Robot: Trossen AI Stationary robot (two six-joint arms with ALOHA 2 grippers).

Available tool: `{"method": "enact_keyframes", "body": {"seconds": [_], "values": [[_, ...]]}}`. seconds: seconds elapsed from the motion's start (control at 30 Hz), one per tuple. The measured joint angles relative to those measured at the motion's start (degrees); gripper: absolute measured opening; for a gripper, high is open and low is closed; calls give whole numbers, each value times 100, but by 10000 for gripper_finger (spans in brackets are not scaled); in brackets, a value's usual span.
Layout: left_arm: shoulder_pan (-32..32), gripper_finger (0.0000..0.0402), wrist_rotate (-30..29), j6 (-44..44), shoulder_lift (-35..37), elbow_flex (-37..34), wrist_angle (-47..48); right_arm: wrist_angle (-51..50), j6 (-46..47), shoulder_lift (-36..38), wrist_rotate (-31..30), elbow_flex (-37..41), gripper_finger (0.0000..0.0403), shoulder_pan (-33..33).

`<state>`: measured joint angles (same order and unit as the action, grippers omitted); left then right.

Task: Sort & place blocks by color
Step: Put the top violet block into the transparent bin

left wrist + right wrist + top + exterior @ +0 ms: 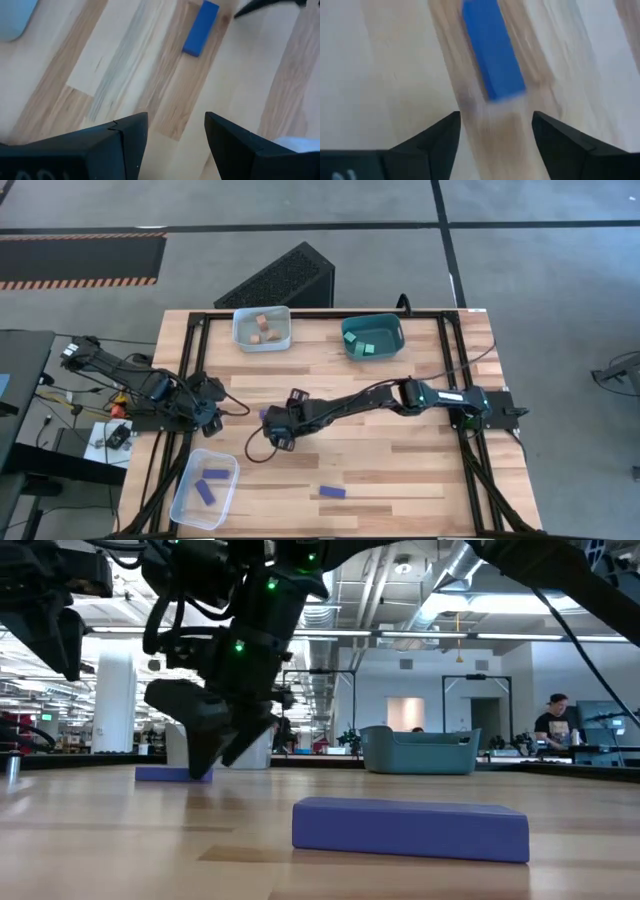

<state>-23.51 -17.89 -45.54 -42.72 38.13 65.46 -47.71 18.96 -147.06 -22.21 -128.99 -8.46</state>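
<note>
While the right gripper (pixel 272 430) hangs low near the table's middle with its fingers spread and nothing between them, its own wrist camera shows what the overhead cannot: a blue bar (pixel 492 47) lying flat on the wood just ahead of the dark fingertips (pixel 447 132), apart from them. From table height that same gripper (pixel 212 755) points down almost to the boards, with a blue bar (pixel 165 774) behind it and another, nearer blue bar (pixel 410 828) lying alone in front. From above, the right arm reaches in from three o'clock, stretched long across the table.

Over at nine o'clock the left gripper (pixel 212 412) waits, fingers parted and empty; its wrist view catches a blue bar (pixel 200 27) farther out on the wood.

Outward: a loose blue bar (pixel 332 492) at six o'clock, a clear bin (pixel 183 502) at seven holding two blue bars, a pale bin (pixel 240 337) with tan cubes at eleven, a teal bin (pixel 350 352) with teal cubes at one.
</note>
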Motion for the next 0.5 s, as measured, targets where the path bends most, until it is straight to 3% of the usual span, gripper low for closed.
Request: {"method": "enact_keyframes", "body": {"seconds": [0.2, 0.37, 0.5], "values": [[0, 183, -76, -369, 2, 0, -72, 485, -974, 2, 11, -4, 276, 207], [0, 183, -57, -478, 0, 0, -79, 844, -1277, -34, 1138, -12, 276, 451], [0, 183, -102, -611, -2, 0, -129, 854, -1306, -118, 1314, -19, 274, 592]]}}
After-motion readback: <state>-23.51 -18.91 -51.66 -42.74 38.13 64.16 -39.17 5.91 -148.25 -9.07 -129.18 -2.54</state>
